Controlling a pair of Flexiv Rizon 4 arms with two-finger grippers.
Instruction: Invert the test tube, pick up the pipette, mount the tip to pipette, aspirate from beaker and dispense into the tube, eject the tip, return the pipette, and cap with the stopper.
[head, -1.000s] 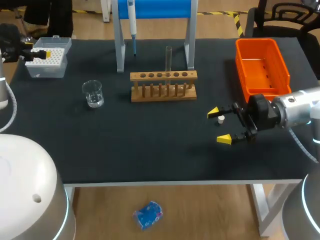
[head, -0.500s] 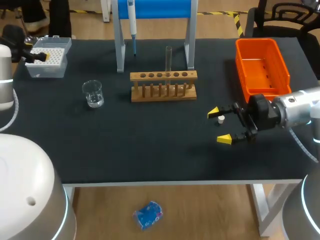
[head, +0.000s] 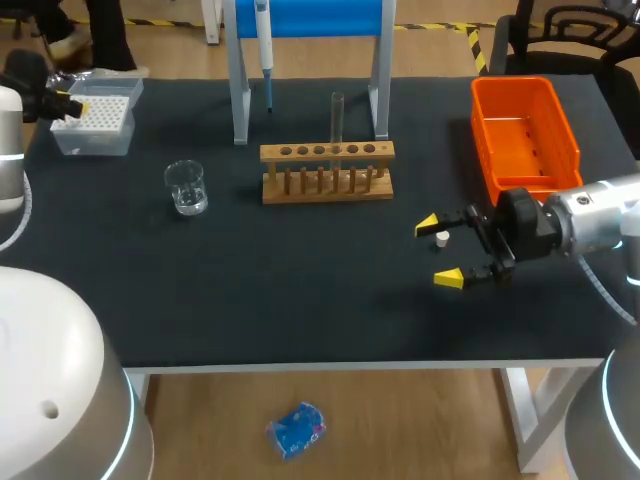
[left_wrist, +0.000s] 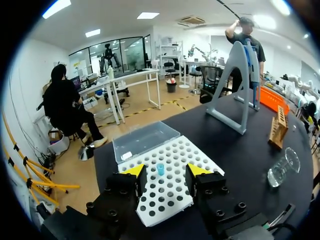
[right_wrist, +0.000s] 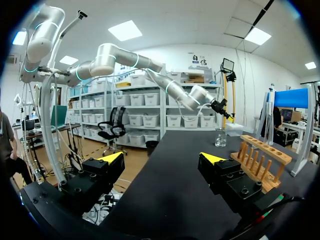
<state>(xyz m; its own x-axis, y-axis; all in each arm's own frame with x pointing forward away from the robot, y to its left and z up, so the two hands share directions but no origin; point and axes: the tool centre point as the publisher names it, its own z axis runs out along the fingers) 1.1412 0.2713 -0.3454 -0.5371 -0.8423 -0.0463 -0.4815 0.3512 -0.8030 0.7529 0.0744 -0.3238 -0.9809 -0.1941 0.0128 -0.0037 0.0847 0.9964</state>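
My left gripper (head: 66, 101) hangs over the tip box (head: 95, 127) at the table's far left corner. In the left wrist view its fingers (left_wrist: 134, 170) stand apart above the white hole tray (left_wrist: 170, 200), with a single blue tip (left_wrist: 160, 168) in the gap, untouched. The pipette (head: 264, 45) hangs on the blue stand. A glass test tube (head: 337, 115) stands upright in the wooden rack (head: 327, 172). The beaker (head: 186, 187) is left of the rack. My right gripper (head: 441, 251) is held well above the table and wide open, with the small white stopper (head: 441, 237) on the table seen between its fingers in the head view.
An orange bin (head: 525, 135) sits at the far right, just behind my right arm. The blue stand's grey legs (head: 239, 95) rise behind the rack. The tip box's clear lid (left_wrist: 145, 142) lies open on the box's far side.
My left gripper's fingers have drawn closer together and the arm has shifted slightly over the tip box. The right arm and the stopper have stayed put.
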